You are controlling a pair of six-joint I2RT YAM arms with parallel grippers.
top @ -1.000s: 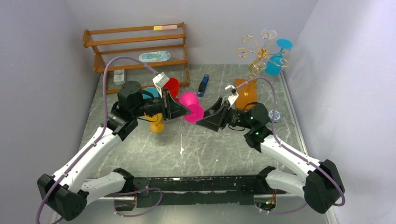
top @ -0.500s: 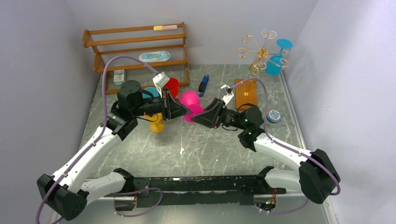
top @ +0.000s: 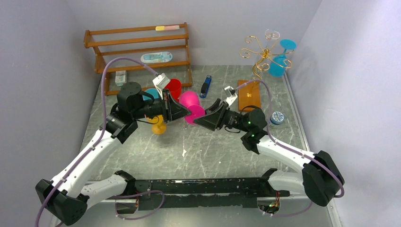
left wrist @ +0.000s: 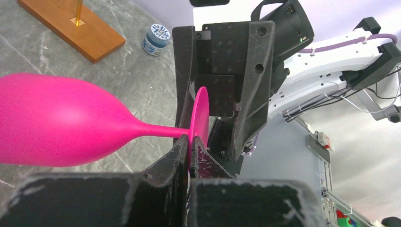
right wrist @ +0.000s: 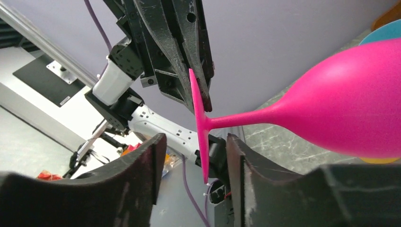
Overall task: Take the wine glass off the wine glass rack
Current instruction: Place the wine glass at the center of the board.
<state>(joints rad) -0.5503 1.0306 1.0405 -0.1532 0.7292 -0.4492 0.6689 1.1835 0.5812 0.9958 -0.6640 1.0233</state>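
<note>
Left fingers [top: 182,110] and right fingers [top: 208,120] meet at the pink wine glass [top: 189,100] — mid-table.

Wine glass rack [top: 249,97] on marbled table [top: 203,147]

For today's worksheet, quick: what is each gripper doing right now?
Left gripper: shut on the pink glass, pinching its foot.
Right gripper: open, fingers either side of the same foot.
</note>
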